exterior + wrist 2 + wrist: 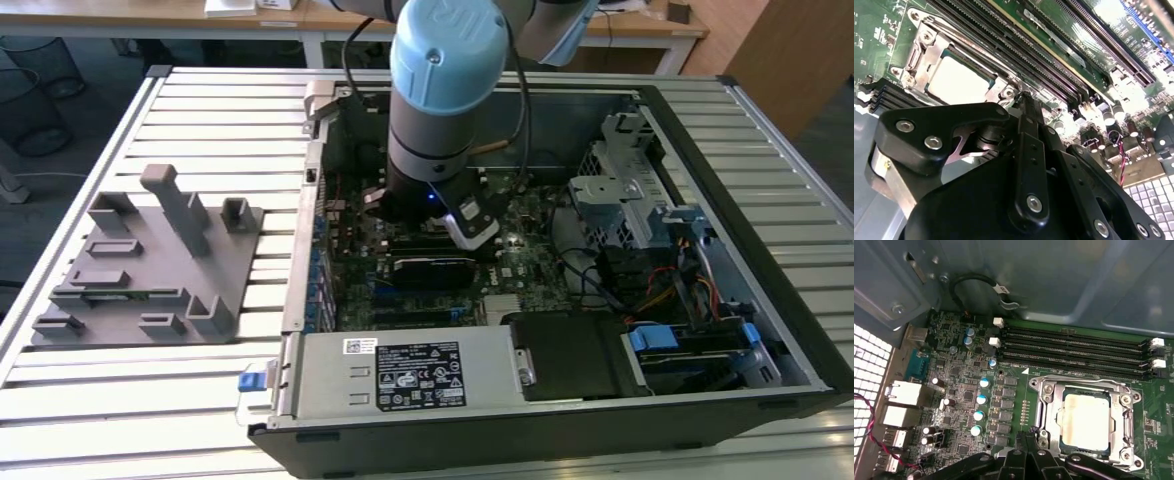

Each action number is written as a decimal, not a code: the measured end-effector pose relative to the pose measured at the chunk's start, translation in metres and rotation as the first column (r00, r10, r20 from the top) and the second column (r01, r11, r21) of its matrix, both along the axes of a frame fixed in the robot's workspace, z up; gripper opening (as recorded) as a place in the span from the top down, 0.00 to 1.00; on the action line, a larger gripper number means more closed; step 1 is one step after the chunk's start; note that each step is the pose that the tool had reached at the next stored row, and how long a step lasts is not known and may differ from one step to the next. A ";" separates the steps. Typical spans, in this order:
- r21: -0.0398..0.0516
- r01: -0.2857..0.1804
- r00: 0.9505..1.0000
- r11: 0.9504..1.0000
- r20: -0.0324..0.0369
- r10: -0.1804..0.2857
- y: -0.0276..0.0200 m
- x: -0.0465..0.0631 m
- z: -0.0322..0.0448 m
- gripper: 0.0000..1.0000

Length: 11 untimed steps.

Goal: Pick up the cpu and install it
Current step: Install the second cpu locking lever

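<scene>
The cpu point(1085, 419) already sits inside the motherboard socket point(1046, 395); the gripper point(1030, 439) hovers just beside the socket, clenched on nothing; seating looks done; latching appears still outstanding.

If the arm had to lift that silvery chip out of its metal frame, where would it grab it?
Probably by two opposite edges, coming straight down from above. The cpu lies flat in the socket, whose frame hugs its rim, so only the top face is open. The gripper hangs just beside the socket.
</scene>
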State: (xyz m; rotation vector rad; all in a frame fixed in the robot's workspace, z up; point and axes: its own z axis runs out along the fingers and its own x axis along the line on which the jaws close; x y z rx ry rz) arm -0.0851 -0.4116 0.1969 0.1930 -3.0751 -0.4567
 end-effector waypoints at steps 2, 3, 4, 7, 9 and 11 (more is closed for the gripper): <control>0.000 0.000 1.000 1.000 0.000 0.000 0.0000 0.000 0.0017 0.89; 0.000 0.000 1.000 1.000 0.000 0.000 0.0000 0.000 0.0026 0.89; 0.000 0.000 1.000 1.000 0.000 0.000 0.0000 0.000 0.0038 0.89; 0.000 0.000 1.000 1.000 0.000 0.000 0.0000 0.000 0.0062 0.89; 0.000 0.000 1.000 1.000 0.000 0.000 0.0000 0.000 0.0075 0.89; -0.001 0.000 1.000 1.000 0.000 0.000 0.0000 0.000 0.0095 0.89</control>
